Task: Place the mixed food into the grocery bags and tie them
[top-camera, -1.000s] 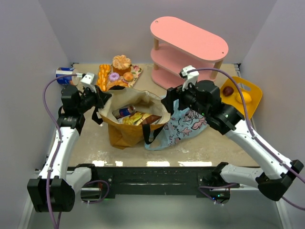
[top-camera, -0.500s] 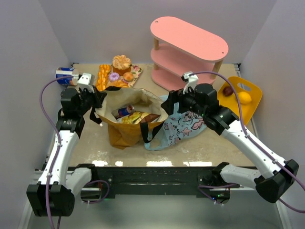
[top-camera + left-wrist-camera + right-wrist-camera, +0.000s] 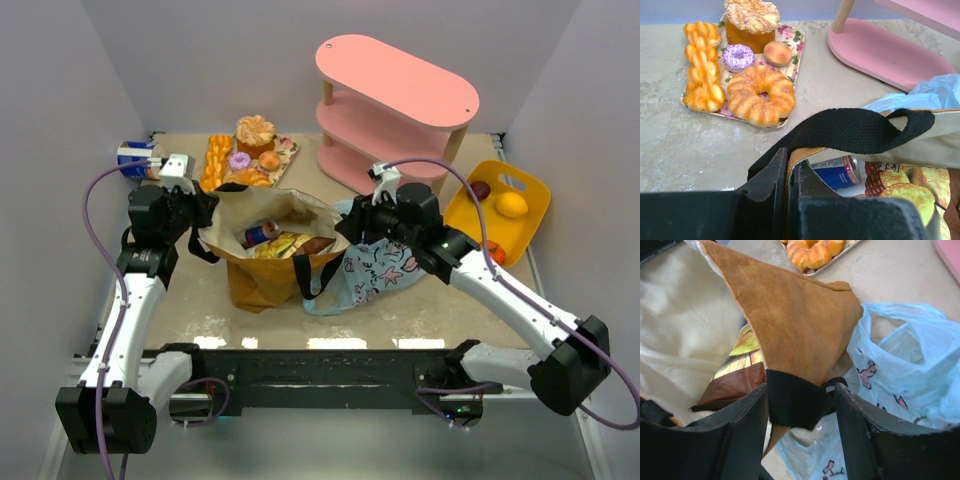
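Note:
The tan canvas tote [image 3: 262, 280] stands mid-table with its mouth held wide. Inside lie a can [image 3: 840, 171] and a shiny chips packet [image 3: 900, 186]. My left gripper [image 3: 205, 213] is shut on the tote's left rim [image 3: 790, 159], under a black strap [image 3: 850, 131]. My right gripper [image 3: 802, 400] is at the tote's right corner, open, with the black strap end [image 3: 792, 402] between its fingers. The light-blue plastic bag [image 3: 385, 265] slumps against the tote's right side. A golden glazed doughnut [image 3: 762, 92] and a small orange bun [image 3: 777, 52] lie on the floral tray [image 3: 287, 150].
A pink three-tier shelf [image 3: 395, 100] stands at the back right. A yellow basket [image 3: 530, 228] at the right holds fruits [image 3: 511, 204]. A blue-and-white can [image 3: 133, 160] lies at the back left. A cupcake, braided bread and a purple doughnut share the tray.
My right gripper has moved left and down onto the tote's right corner, and its jaws have narrowed round the strap. The left gripper keeps its hold, shifted slightly left.

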Tool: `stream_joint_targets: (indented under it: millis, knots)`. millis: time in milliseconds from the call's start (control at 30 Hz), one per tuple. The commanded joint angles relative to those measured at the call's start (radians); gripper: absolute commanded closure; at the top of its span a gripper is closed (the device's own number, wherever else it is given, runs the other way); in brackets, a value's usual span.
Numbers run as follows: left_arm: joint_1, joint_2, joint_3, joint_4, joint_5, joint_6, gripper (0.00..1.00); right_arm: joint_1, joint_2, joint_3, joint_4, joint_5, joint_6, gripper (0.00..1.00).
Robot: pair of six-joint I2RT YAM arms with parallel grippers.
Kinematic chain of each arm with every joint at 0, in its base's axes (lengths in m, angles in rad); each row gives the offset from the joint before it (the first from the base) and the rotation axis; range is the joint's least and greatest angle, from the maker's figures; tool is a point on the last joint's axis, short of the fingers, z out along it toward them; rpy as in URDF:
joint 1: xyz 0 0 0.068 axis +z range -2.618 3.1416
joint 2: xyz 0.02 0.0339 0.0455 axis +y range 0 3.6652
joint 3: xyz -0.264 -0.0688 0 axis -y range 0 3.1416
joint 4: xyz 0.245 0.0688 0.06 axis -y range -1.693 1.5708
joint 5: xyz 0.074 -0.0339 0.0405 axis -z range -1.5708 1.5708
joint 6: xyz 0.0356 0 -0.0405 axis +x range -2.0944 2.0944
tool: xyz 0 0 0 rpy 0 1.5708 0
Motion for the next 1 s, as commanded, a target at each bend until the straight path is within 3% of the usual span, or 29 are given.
stream_joint_targets:
  millis: [0, 67, 167, 333, 633, 967]
  knots:
    - [-0.001, -0.017, 0.042, -0.013, -0.085, 0.026, 1.0, 0.027, 0.052, -0.039, 0.174, -0.107, 0.003, 0.63]
    - [-0.001, -0.026, 0.046, -0.013, -0.111, 0.019, 1.0, 0.07, 0.049, -0.036, 0.184, -0.089, 0.001, 0.81]
    - [-0.001, -0.065, 0.047, -0.012, -0.178, 0.0, 1.0, 0.168, 0.042, 0.007, 0.175, -0.02, 0.0, 1.0]
    - [-0.001, -0.155, 0.082, -0.045, -0.347, -0.015, 1.0, 0.32, 0.071, 0.084, 0.184, 0.063, 0.032, 1.0]
    - [-0.001, -0.283, 0.156, -0.128, -0.647, 0.095, 1.0, 0.485, 0.163, 0.207, 0.184, 0.157, 0.066, 1.0]
    - [-0.001, -0.336, 0.176, -0.087, -0.87, 0.16, 1.0, 0.575, 0.361, 0.389, 0.213, 0.062, 0.03, 1.0]
